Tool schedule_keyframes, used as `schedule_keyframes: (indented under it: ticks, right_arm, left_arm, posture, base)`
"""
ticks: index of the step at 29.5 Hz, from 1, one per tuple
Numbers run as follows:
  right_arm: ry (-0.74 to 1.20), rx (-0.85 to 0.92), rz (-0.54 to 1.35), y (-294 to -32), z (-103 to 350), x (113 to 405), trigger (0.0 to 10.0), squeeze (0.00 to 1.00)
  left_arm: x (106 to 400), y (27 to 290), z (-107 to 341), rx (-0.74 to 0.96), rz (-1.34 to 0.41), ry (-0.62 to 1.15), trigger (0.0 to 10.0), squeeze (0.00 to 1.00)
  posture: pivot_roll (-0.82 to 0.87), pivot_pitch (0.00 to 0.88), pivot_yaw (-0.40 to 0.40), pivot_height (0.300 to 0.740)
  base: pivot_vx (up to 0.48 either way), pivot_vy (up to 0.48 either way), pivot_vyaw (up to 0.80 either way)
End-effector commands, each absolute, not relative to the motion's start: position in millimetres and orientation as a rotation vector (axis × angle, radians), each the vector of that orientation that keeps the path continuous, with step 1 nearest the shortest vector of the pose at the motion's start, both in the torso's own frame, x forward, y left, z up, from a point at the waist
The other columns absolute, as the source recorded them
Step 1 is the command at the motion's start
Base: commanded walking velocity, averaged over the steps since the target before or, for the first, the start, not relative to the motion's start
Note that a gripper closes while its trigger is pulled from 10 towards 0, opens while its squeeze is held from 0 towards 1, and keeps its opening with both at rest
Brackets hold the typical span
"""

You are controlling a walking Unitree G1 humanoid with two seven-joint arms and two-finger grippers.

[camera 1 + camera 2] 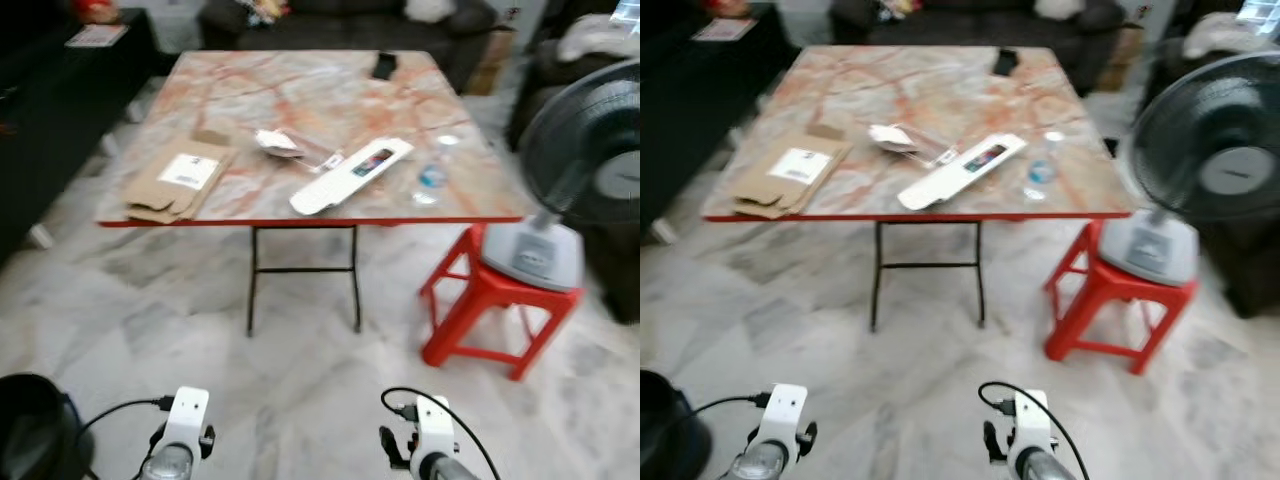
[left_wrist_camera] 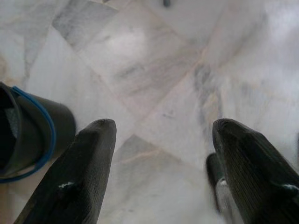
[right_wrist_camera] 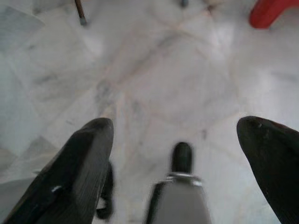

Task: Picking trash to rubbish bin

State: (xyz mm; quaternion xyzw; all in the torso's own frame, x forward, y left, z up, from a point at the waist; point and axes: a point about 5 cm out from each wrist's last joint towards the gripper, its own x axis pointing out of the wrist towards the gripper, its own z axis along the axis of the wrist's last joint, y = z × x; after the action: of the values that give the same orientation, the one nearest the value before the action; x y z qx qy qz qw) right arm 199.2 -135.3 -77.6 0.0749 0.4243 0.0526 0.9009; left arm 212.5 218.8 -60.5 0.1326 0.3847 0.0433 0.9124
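Ahead on the marble worktop (image 1: 300, 90) lies the trash: cardboard (image 1: 180, 180), a crumpled wrapper (image 1: 278, 143), a white packet (image 1: 350, 175), well beyond reach. Left tool (image 2: 159, 154) and right tool (image 3: 173, 149) hang spread wide, empty, over the floor; the bin (image 2: 28, 126) waits beside the left one.

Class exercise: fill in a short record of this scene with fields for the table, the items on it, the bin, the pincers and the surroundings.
table: marble-patterned top, red edge
items on table: flattened cardboard, crumpled wrapper, long white box, clear bottle, dark object
bin: black bin, on floor at robot's left
left pincer: open, above floor
right pincer: open, above floor
surroundings: fan on red stool
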Motion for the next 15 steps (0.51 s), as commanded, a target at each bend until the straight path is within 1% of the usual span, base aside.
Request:
schedule_keyframes:
  ticks: [1, 5, 12, 15]
  right_arm:
    - [0.889, 0.149, 0.096, -140.0, -79.2, 196.3, 10.0, 0.00]
    - [0.887, 0.148, 0.095, -140.5, -79.0, 196.7, 10.0, 0.00]
    - [0.889, 0.128, 0.093, -140.0, -77.8, 199.8, 10.0, 0.00]
    - [0.862, 0.139, 0.097, -137.3, -74.2, 205.7, 10.0, 0.00]
  left_arm:
    - [210.9, 217.9, -61.9, 0.272, 0.089, 0.805, 10.0, 0.00]
    - [210.5, 217.8, -62.2, 0.272, 0.087, 0.807, 10.0, 0.00]
    - [209.9, 218.1, -62.5, 0.271, 0.086, 0.810, 10.0, 0.00]
    - [209.6, 218.3, -62.7, 0.270, 0.087, 0.811, 10.0, 0.00]
  posture:
    - [0.12, 0.096, 0.018, 0.740]
    - [0.12, 0.089, 0.022, 0.740]
    - [0.12, 0.085, 0.023, 0.740]
    - [0.12, 0.084, 0.024, 0.740]
  base:
    - [0.000, 0.000, -0.79]
    - [0.000, 0.000, -0.79]
    - [0.000, 0.000, 0.00]
    - [0.000, 0.000, 0.00]
